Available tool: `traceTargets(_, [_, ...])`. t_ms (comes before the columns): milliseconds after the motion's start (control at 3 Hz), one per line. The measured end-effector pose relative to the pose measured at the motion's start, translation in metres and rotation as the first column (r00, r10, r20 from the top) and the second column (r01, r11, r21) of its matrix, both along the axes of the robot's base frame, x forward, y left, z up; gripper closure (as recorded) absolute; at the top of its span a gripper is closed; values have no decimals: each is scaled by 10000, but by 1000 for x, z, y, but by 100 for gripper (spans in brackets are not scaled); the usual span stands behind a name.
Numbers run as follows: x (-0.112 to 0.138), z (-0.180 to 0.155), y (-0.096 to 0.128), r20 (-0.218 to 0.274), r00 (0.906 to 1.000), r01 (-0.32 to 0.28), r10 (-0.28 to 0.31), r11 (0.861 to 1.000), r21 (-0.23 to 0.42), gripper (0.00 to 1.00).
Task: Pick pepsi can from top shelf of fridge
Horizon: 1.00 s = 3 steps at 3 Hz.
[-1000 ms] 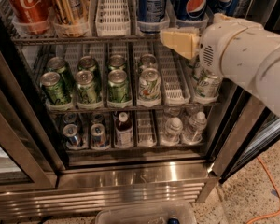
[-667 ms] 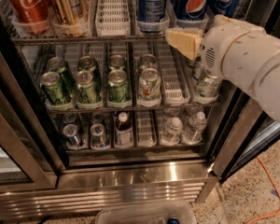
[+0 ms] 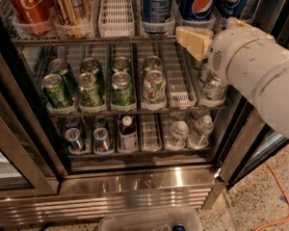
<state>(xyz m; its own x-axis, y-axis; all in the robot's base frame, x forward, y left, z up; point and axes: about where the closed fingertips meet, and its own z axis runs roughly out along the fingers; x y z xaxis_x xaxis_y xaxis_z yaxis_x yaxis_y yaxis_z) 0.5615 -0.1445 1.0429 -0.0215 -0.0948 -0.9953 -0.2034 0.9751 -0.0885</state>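
The fridge (image 3: 135, 182) stands open in the camera view. On the top shelf (image 3: 86, 40) two pepsi cans show their globe logos, one at centre right (image 3: 202, 4) and one further right (image 3: 233, 1). A blue can (image 3: 156, 4) stands to their left. My gripper (image 3: 197, 40), cream-coloured at the end of the white arm (image 3: 260, 76), sits at the shelf's front rail, just below the centre-right pepsi can. It holds nothing that I can see.
A red Coca-Cola can (image 3: 29, 4), a gold can (image 3: 70, 4) and an empty white lane tray (image 3: 116, 11) are on the top shelf's left. Green cans (image 3: 91, 88) fill the middle shelf, bottles and cans the lower one. A clear bin (image 3: 151, 220) sits on the floor, with an orange cable (image 3: 279, 196) at right.
The gripper has edged slightly to the right, along the top shelf rail. The cans have not moved.
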Motion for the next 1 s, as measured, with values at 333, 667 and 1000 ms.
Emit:
traceTargets(333, [6, 3, 6, 174, 9998, 115, -120, 9996, 273, 25])
traceTargets(667, [15, 7, 15, 330, 9993, 141, -156, 9990, 434, 24])
traceTargets(1000, [23, 12, 22, 466, 9988, 144, -168, 9986, 500, 43])
